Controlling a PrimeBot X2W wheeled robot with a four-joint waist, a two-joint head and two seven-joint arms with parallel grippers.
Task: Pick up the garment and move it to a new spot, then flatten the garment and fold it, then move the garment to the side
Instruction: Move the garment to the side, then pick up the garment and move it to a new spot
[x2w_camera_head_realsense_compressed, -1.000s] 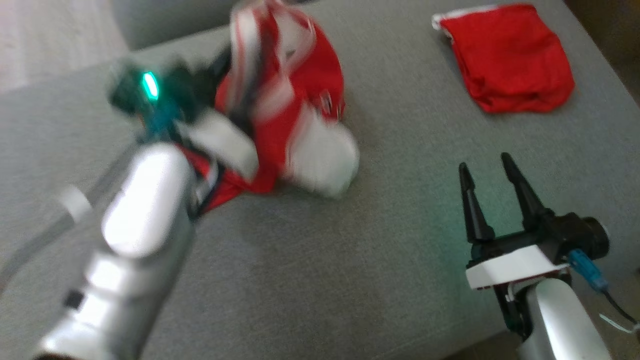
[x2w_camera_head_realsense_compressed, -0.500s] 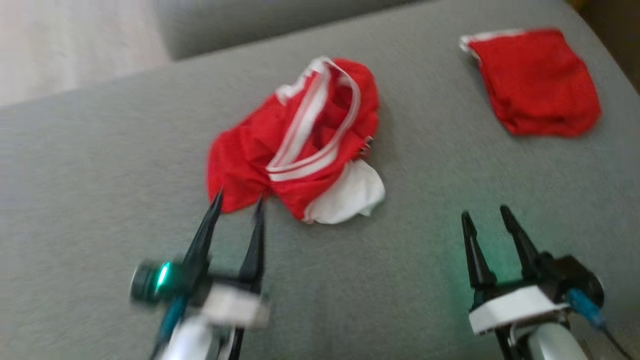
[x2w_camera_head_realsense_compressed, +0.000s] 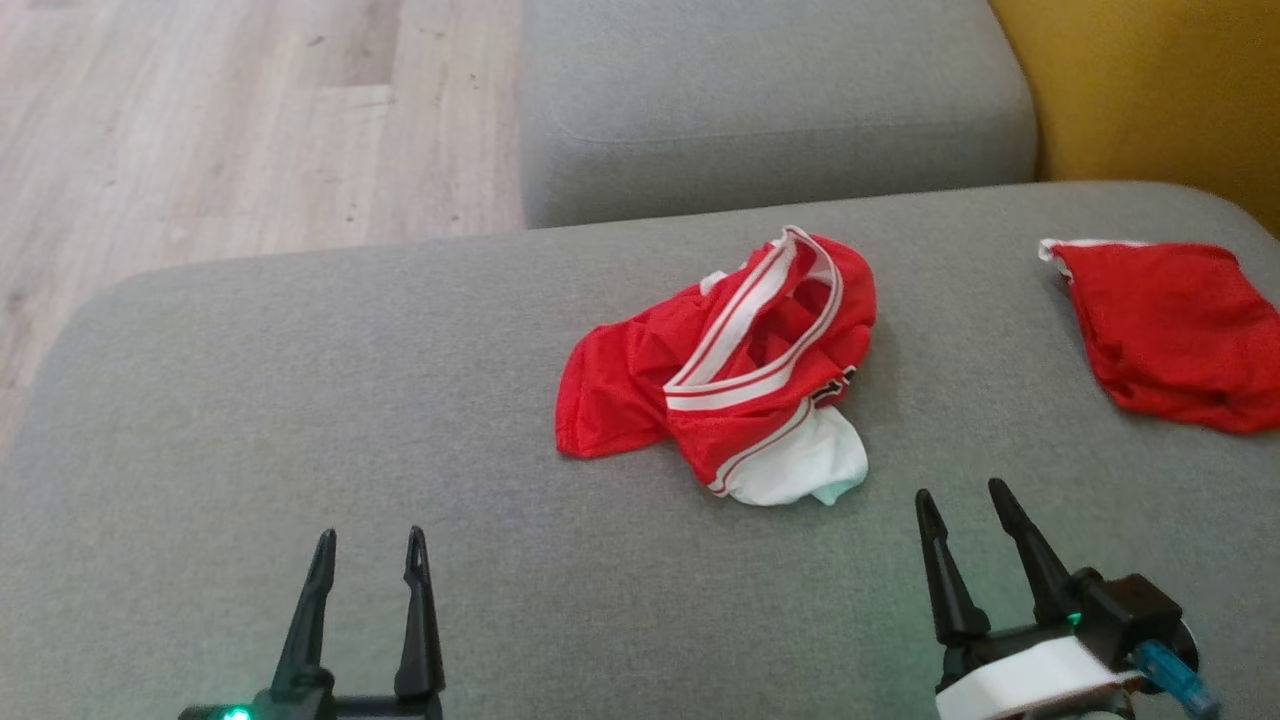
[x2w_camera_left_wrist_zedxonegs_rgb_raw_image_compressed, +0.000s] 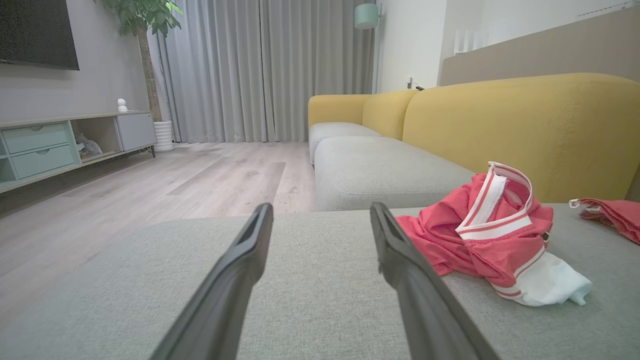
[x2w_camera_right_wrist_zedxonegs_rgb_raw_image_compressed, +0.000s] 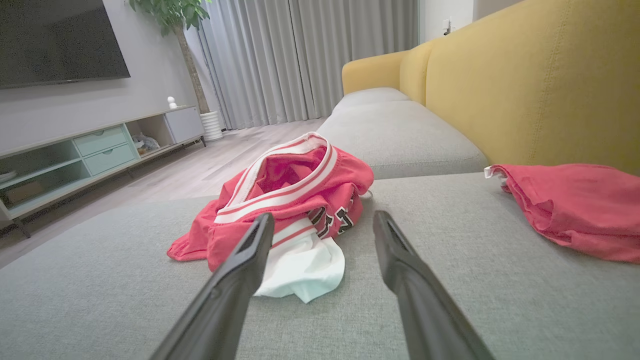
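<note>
- Released since a second ago, the garment (x2w_camera_head_realsense_compressed: 720, 370) now lies in a heap on the middle of the grey sofa cushion (x2w_camera_head_realsense_compressed: 300, 400). The left gripper (x2w_camera_head_realsense_compressed: 370, 535) has drawn back to the near edge, fingers spread and empty.
- Right gripper (x2w_camera_head_realsense_compressed: 960, 490) sits near the heap's right front, fingers apart, holding nothing.
- Handling, as I judge it: light, thin, limp cloth that will drape and slide rather than keep its shape. Take it by the banded neck opening or a hem edge.
- Looks: red jersey, white striped trim, dark lettering, white panel poking out in front.
- Another red cloth (x2w_camera_head_realsense_compressed: 1170, 330) lies well apart on the right.
</note>
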